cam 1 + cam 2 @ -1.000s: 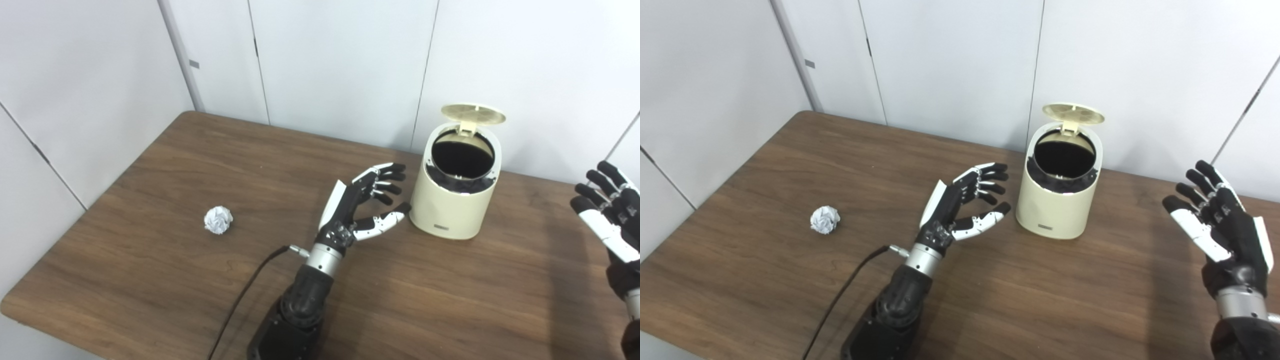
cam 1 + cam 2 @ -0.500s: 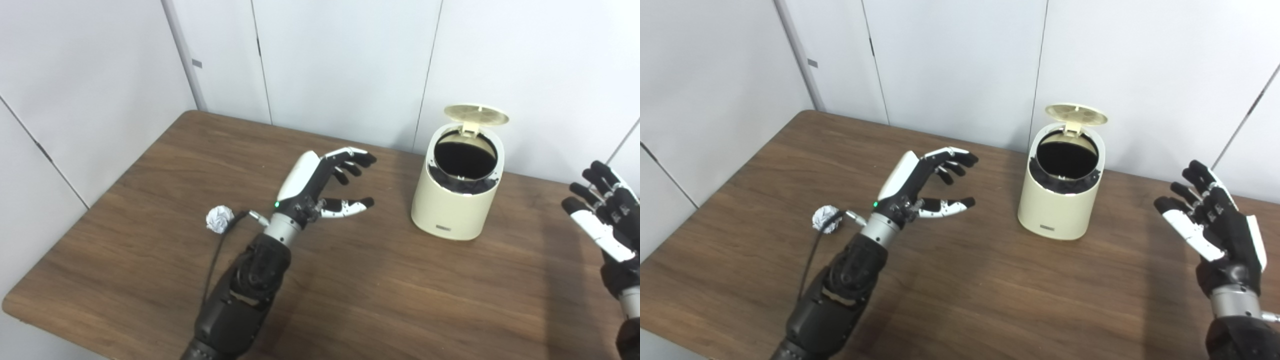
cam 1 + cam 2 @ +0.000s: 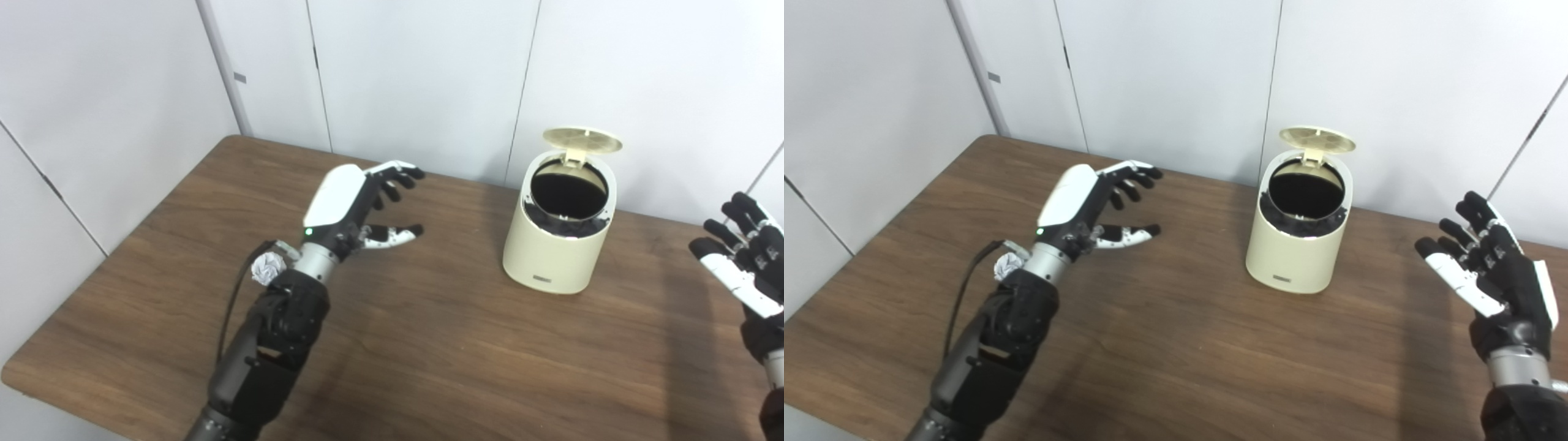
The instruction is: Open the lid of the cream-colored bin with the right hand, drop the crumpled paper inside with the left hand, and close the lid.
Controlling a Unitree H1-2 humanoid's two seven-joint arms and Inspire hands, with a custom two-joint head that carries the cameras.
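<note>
The cream-colored bin (image 3: 557, 257) stands at the back right of the brown table (image 3: 429, 343), its round lid (image 3: 582, 139) tipped up and the dark inside showing. A crumpled white paper ball (image 3: 267, 268) lies on the table at the left, partly hidden behind my left wrist. My left hand (image 3: 358, 205) hovers open above the table, right of the paper and well left of the bin, with nothing in it. At the far right my right hand (image 3: 1488, 269) is raised and open, fingers spread, apart from the bin.
White wall panels (image 3: 429, 79) close off the table at the back and left. A black cable (image 3: 236, 294) loops from my left wrist over the table beside the paper. The table's front-left corner (image 3: 12, 373) is near my left arm.
My left hand has swung left, away from the bin toward the paper ball, its forearm now covering part of the paper. The right hand has barely moved. The bin lid stays up.
</note>
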